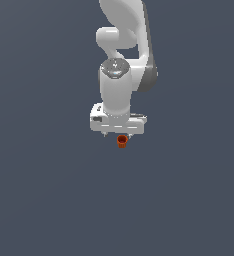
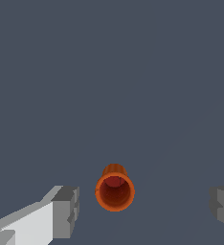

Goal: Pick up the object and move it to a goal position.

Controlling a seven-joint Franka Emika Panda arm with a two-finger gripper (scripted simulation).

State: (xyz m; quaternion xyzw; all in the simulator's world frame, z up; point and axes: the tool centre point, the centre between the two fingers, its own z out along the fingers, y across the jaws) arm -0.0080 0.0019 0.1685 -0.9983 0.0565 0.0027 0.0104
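The object is a small orange-brown cup (image 1: 121, 141) with a flared rim, standing upright on the dark grey floor. My white gripper (image 1: 118, 134) hangs straight above it, and the whole cup shows below the hand in the exterior view. In the wrist view I look down into the cup's open mouth (image 2: 115, 192). My gripper (image 2: 143, 209) is open and empty. The two grey fingertips (image 2: 66, 210) stand wide apart on either side of the cup, touching nothing. The cup is closer to one finger than to the other.
A plain dark grey floor (image 1: 49, 200) fills both views. The white arm (image 1: 121, 45) rises behind the gripper at the top of the exterior view. No other object or goal marker shows.
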